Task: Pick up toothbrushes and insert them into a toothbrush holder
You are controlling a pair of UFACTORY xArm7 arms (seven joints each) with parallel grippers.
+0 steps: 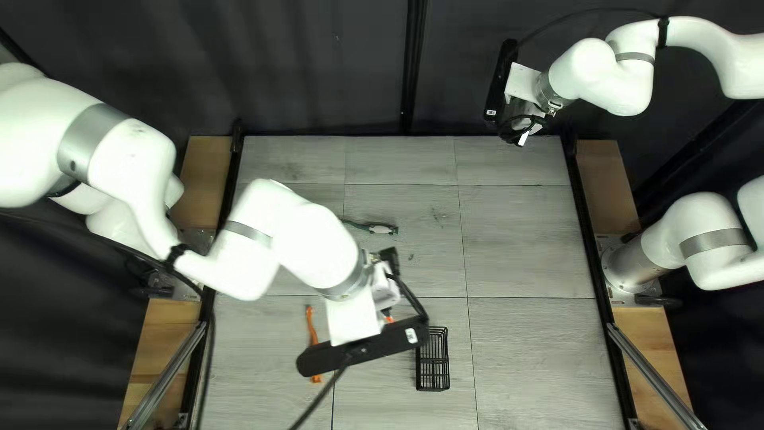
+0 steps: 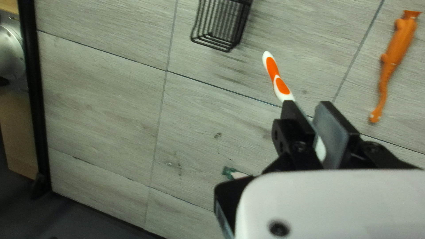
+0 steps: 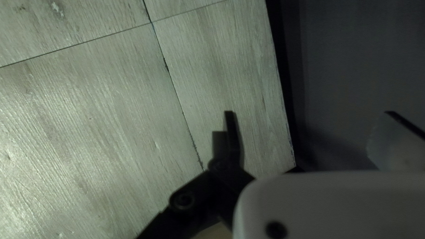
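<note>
Grey table (image 1: pixel 525 239): 1 black basket (image 1: pixel 432 358) near side, 1 white-orange toothbrush (image 2: pixel 271 68) far-left of it, long axis diagonal, orange end near-right. My left gripper (image 1: pixel 387 312) pinches it, small gap; right gripper (image 1: pixel 517 138) wide, empty.

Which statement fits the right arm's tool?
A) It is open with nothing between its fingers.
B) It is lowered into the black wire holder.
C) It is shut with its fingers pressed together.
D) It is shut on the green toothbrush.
A: in the right wrist view, the right arm's tool has its two fingers standing wide apart, with nothing between them.
</note>
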